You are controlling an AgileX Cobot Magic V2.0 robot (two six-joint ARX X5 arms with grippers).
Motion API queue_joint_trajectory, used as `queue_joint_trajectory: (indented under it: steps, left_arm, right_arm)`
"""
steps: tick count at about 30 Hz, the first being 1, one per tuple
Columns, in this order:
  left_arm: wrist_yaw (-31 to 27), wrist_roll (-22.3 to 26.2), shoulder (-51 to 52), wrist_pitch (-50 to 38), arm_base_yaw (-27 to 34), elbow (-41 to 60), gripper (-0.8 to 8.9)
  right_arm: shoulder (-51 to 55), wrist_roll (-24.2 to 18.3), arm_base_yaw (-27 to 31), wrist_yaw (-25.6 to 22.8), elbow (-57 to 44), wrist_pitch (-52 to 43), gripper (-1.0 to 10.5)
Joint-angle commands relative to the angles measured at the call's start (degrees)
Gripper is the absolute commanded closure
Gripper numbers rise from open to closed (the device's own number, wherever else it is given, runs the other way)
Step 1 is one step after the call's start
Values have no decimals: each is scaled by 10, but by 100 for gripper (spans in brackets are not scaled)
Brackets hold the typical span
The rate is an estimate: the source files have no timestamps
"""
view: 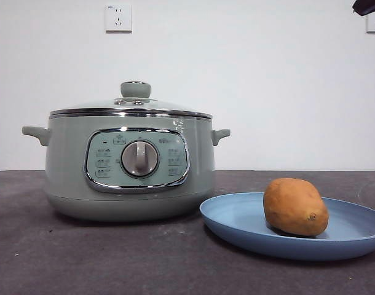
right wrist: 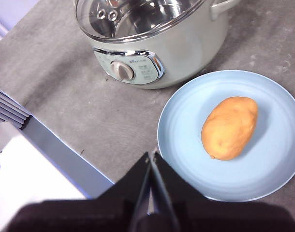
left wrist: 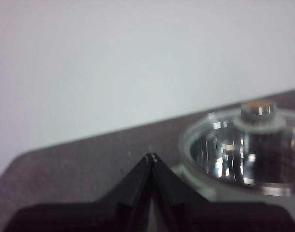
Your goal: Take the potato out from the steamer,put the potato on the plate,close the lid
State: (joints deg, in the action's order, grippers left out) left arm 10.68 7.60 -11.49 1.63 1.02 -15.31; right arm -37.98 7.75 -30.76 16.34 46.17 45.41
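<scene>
Nearest in the front view: the plate [view: 236, 222], light blue, resting on the dark surface [view: 83, 258] at about 4 o'clock, with the potato [view: 296, 207] lying on it, long axis roughly across the view, dark spot at the right end. Behind and at about 9 o'clock from the plate, just beside its rim: the steamer [view: 64, 166], dial facing forward, the lid [view: 135, 104] seated on top, knob upright. Far back, a white wall with a socket [view: 118, 18]; at 1 o'clock, only a black tip of an arm at the top corner. From the right wrist view: right tool [right wrist: 151, 155] raised well above the surface, jaws pressed together, gripping nothing, hanging near the plate's rim, potato lying beyond it at about 2 o'clock with its long axis slanted. From the left wrist view: left tool [left wrist: 151, 156] likewise pinched together and empty, off to the side of the steamer, lid knob in sight past the glass. Judged from this layout: potato out and plated, lid on, so nothing apparently left to grasp. If any correction were needed, right arm nearer the potato, left arm nearer the lid.
</scene>
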Motion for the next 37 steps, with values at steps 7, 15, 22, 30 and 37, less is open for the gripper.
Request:
queue_joint_trajectory:
  steps: [7, 15, 22, 30, 37]
  left_arm:
    - [-2, -26, 80, -5, 2, 105, 816]
    - [-2, -46, 114, 13, 2, 152, 816]
    - [-2, -46, 114, 86, 2, 152, 816]
    - [-1, -46, 114, 83, 2, 152, 816]
    - [-1, -46, 114, 83, 2, 152, 816]
  right_arm:
    - [0, 3, 0, -2, 2, -1, 947]
    - [0, 3, 0, -2, 2, -1, 947]
    - [0, 3, 0, -2, 2, 0, 947]
    - [0, 3, 0, -2, 2, 1, 947]
    - [0, 3, 0, -2, 2, 1, 947]
